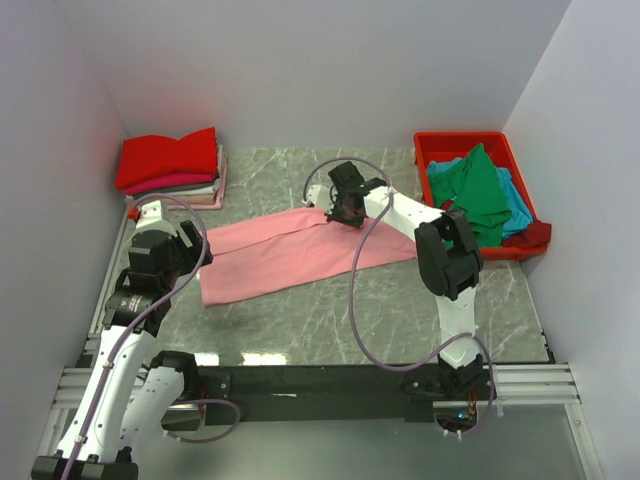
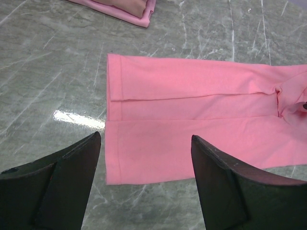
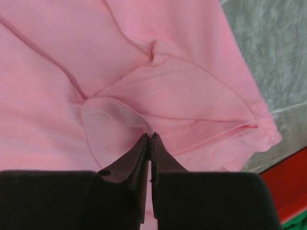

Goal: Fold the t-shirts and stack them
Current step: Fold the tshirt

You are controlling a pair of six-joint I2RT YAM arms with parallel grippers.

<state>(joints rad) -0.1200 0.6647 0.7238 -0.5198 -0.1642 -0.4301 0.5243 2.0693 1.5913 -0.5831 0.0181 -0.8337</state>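
Observation:
A light pink t-shirt [image 1: 290,252] lies partly folded lengthwise across the middle of the table; it also shows in the left wrist view [image 2: 192,120]. My right gripper [image 1: 345,210] is shut on a fold of the pink t-shirt [image 3: 158,91] right of its middle, a thin edge of cloth pinched between the tips [image 3: 149,136]. My left gripper [image 2: 146,143] is open and empty, hovering over the shirt's left hem; in the top view it [image 1: 190,240] sits left of the shirt. A stack of folded shirts [image 1: 172,168], red on top, stands at the back left.
A red plastic bin [image 1: 470,142] at the back right holds green [image 1: 478,190], teal-blue [image 1: 518,210] and maroon [image 1: 535,234] shirts. White walls close in both sides and the back. The corner of the folded stack [image 2: 129,9] shows at the top of the left wrist view.

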